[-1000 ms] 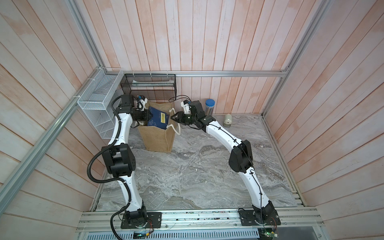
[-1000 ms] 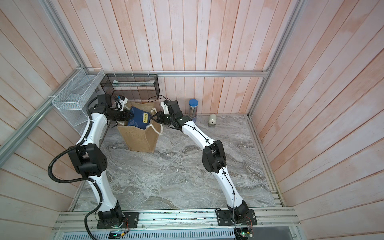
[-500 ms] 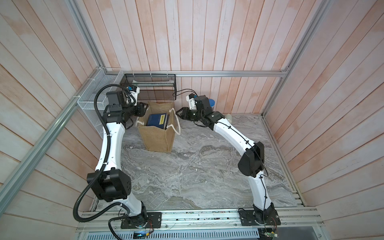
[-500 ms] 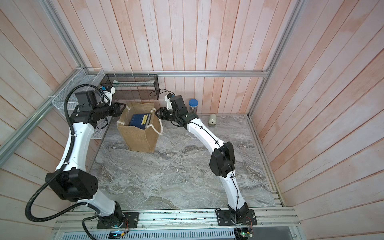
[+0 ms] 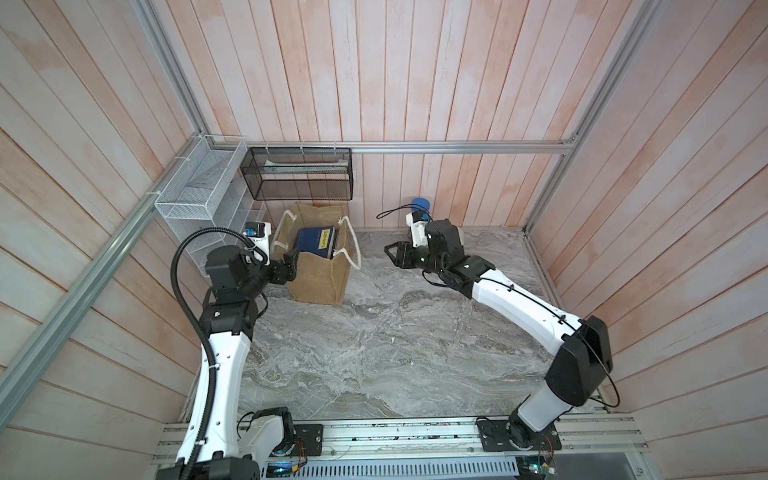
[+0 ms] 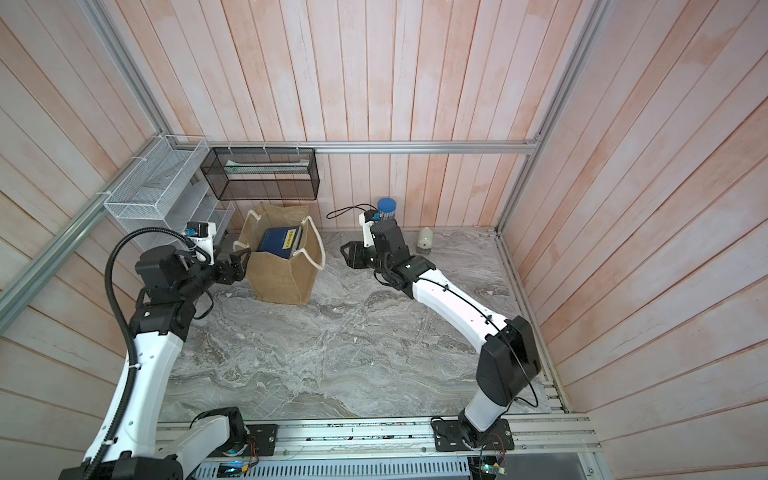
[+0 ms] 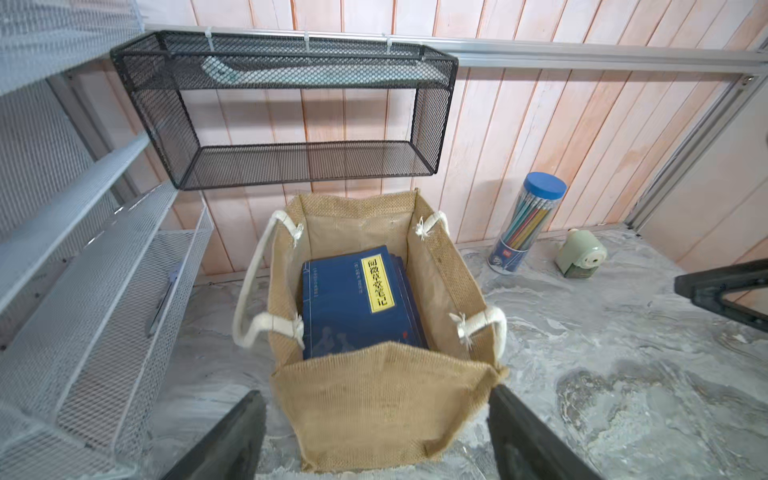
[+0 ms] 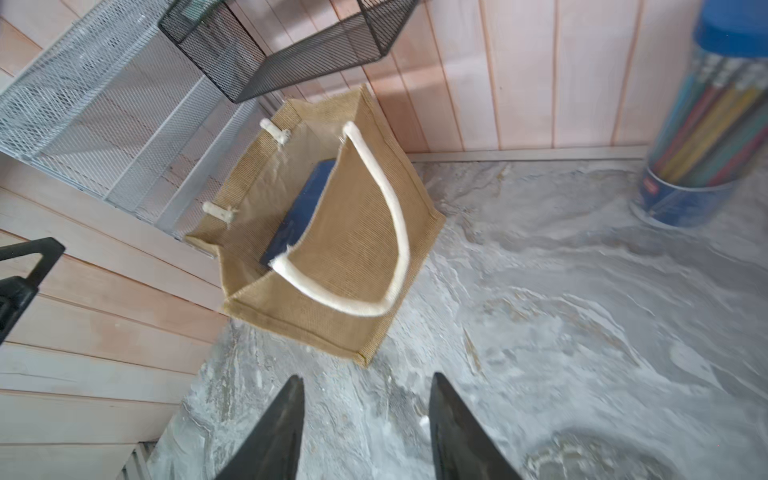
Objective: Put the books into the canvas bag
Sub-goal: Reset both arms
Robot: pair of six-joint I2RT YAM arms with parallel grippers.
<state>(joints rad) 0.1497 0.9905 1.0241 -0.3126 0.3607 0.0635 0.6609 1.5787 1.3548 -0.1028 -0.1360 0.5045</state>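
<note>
The tan canvas bag (image 5: 320,274) (image 6: 284,276) stands upright near the back wall, mouth open and white rope handles hanging outside. Navy books (image 5: 316,243) (image 6: 279,243) (image 7: 353,303) with a yellow title label lie stacked inside it; in the right wrist view only an edge of a book (image 8: 299,212) shows. My left gripper (image 5: 291,265) (image 7: 375,392) is open, raised at the bag's left side, with nothing held. To the right of the bag (image 8: 349,249), well apart from it, my right gripper (image 5: 392,254) (image 8: 366,376) hangs above the floor, open, with nothing between its fingers.
A black mesh basket (image 5: 299,176) hangs on the back wall just above the bag. A white wire rack (image 5: 199,195) fills the left corner beside my left arm. A blue-lidded pencil jar (image 7: 528,224) and a pale green sharpener (image 7: 582,254) stand at the back right.
The navy book that my left gripper held over the bag now lies inside it. The left gripper has opened wide and moved up and back to the left; the right one has pulled away rightwards.
</note>
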